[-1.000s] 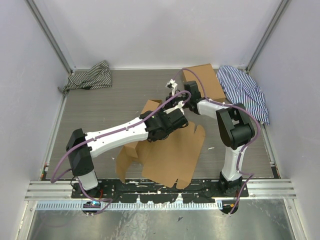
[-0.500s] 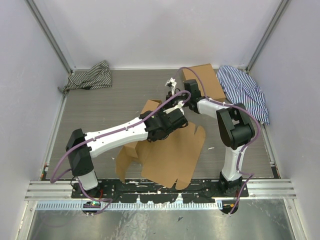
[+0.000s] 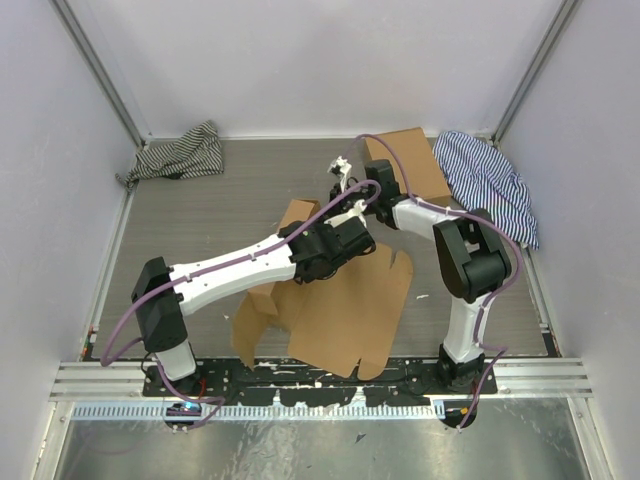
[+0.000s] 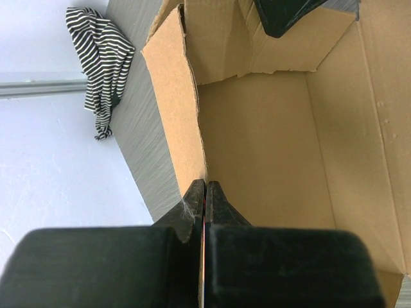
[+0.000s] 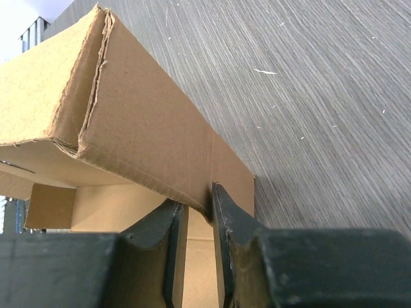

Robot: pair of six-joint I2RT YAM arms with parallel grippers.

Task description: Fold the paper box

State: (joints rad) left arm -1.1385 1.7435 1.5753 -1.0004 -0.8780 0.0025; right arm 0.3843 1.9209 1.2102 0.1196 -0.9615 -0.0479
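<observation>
From above, your left arm (image 3: 240,270) covers the paper box's (image 3: 345,310) middle; both wrist views crop its edges.

Both arms stretch forward and converge, the left hand (image 4: 204,192) pinched tight, the right hand (image 5: 196,215) with fingers narrowly apart.

White link shells with black joint housings on the left arm (image 3: 230,280) and the right arm (image 3: 462,325). One purple cable (image 3: 240,258) runs outside each arm, base to wrist, looping free at the shoulder. Both bases (image 3: 178,385) black. Matte black, wedge-shaped fingers on the left end effector (image 4: 205,192) and the right end effector (image 5: 196,197).
</observation>
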